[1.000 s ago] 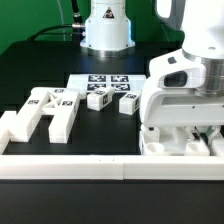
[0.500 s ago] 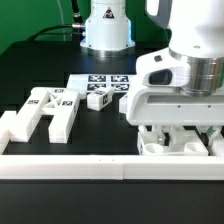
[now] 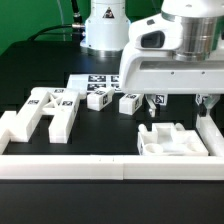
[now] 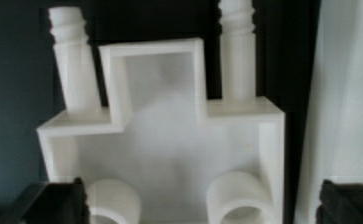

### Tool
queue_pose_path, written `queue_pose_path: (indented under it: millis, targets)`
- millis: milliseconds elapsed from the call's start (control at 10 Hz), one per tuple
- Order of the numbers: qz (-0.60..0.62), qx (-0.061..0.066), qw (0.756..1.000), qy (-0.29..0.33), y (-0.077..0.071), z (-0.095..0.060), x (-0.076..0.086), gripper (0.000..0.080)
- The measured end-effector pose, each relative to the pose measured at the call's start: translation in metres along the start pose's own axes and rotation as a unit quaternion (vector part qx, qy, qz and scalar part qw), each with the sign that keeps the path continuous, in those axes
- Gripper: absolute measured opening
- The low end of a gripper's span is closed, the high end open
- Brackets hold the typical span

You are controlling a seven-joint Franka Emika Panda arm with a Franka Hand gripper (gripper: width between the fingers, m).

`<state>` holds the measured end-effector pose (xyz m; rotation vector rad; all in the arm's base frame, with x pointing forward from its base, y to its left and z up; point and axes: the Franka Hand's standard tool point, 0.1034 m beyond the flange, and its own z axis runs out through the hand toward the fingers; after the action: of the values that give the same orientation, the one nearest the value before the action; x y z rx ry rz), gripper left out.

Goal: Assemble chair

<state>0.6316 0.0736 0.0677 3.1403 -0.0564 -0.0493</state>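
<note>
While the hand (image 3: pixel 178 105) hangs wide and empty above the matte white notched panel (image 3: pixel 172 141), little looks assembled. White tagged blocks (image 3: pixel 127 101) lie loose.

Black table (image 3: pixel 100 135) has the marker board (image 3: pixel 103 80) far back, H-shaped chair piece (image 3: pixel 45 112) on the exterior view's left, notched chair piece (image 3: pixel 172 140) on its right, border wall (image 3: pixel 90 166) along the near edge.
</note>
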Motion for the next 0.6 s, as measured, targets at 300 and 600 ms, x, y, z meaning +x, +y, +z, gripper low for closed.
queue_pose_path:
  millis: [300, 600]
  targets:
    - [-0.001, 0.000, 1.000, -0.003, -0.001, 0.004, -0.001, 0.0648]
    - [0.013, 0.002, 1.000, -0.014, 0.042, 0.007, -0.031, 0.0648]
